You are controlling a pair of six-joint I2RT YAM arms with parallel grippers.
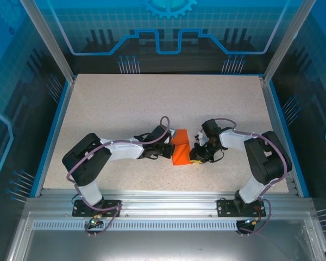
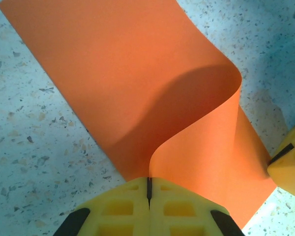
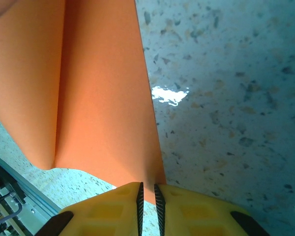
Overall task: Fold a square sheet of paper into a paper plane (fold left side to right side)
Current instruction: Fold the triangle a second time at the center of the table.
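Note:
The square sheet of paper (image 1: 182,150) lies bright orange on the table between my two grippers, partly folded. In the left wrist view the paper curls up and back toward the gripper in a smooth loop. My left gripper (image 2: 149,184) is shut on that lifted edge, at the sheet's left side (image 1: 171,149). My right gripper (image 1: 196,154) sits low at the sheet's right edge. Its jaws (image 3: 147,191) stand a narrow slit apart over the paper's corner (image 3: 98,98), with table showing through the slit. A yellow right fingertip (image 2: 290,160) rests beside the paper.
The speckled tabletop (image 1: 152,103) spreads wide behind the paper. A metal rail (image 1: 163,198) runs along the near edge, well clear of the sheet's front corner. Blue frame edges (image 1: 54,125) bound the sides.

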